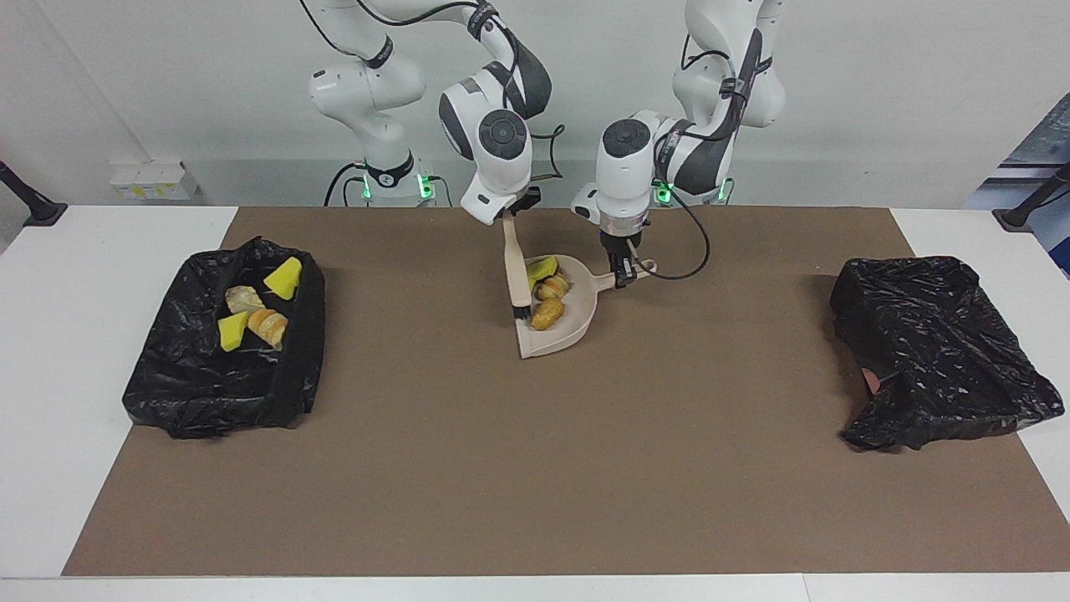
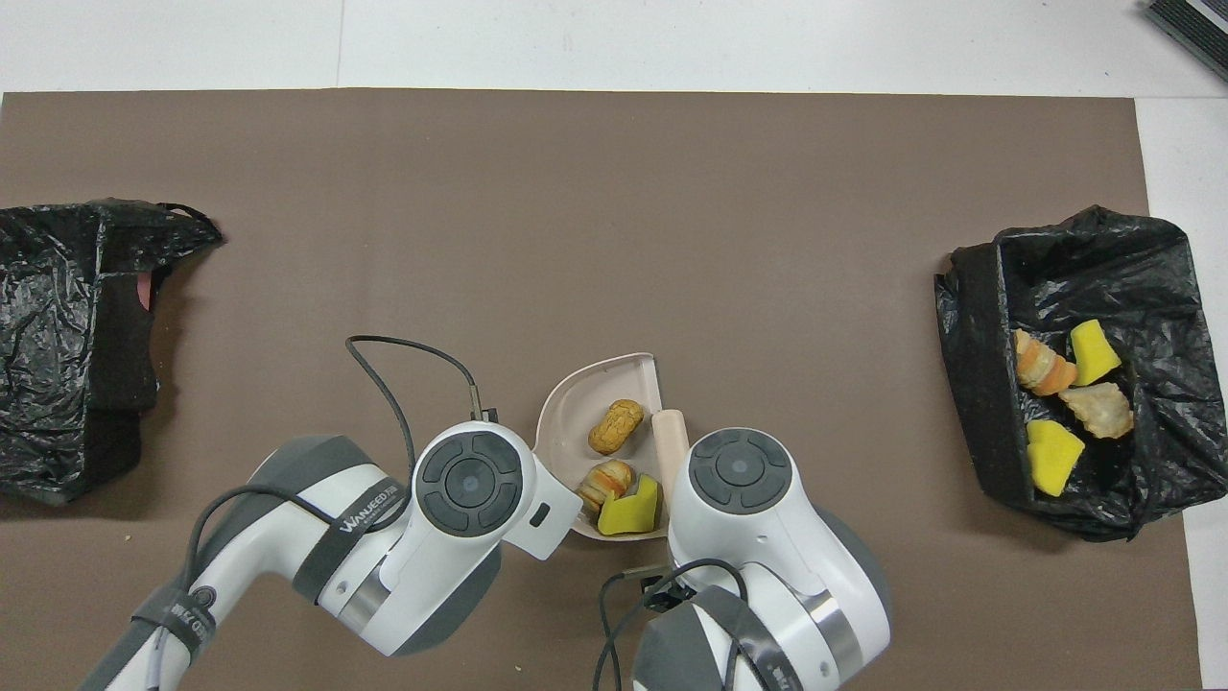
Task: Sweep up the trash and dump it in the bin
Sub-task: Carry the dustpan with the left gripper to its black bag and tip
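Your landmark is the beige plastic dustpan point(image 1: 562, 328), which lies flat on the brown mat point(image 1: 535, 468) covering the white worktop point(image 1: 75, 334), in front of the two arm bases.

Left gripper point(image 1: 622, 278): you have its fingers clamped on the dustpan's handle, at the end of the pan toward the left arm.

Right gripper point(image 1: 507, 216): its fingers are closed on the top of the beige brush with black bristles point(image 1: 517, 276). The brush slants well away from the gripper, and its bristle end sits at the dustpan's open lip.

Trash in the dustpan, three pieces:
- a bright yellow sponge chunk point(image 2: 630, 510), at the part of the pan nearest the robots
- an orange-brown layered bread piece point(image 2: 604, 480), touching the sponge
- an oval golden-brown bun point(image 2: 616, 426), farther from the robots than the other two

Black plastic-lined bin point(image 1: 224, 351), well apart from the dustpan, toward the right arm's end of the worktop: it holds four pieces, two yellow sponge chunks point(image 2: 1053, 457), one striped orange bread piece point(image 2: 1043, 364) and one pale beige crusty lump point(image 2: 1101, 410).

A second black bag-covered bin point(image 1: 936, 351) stands well apart from the dustpan toward the left arm's end; you cannot see its inside.
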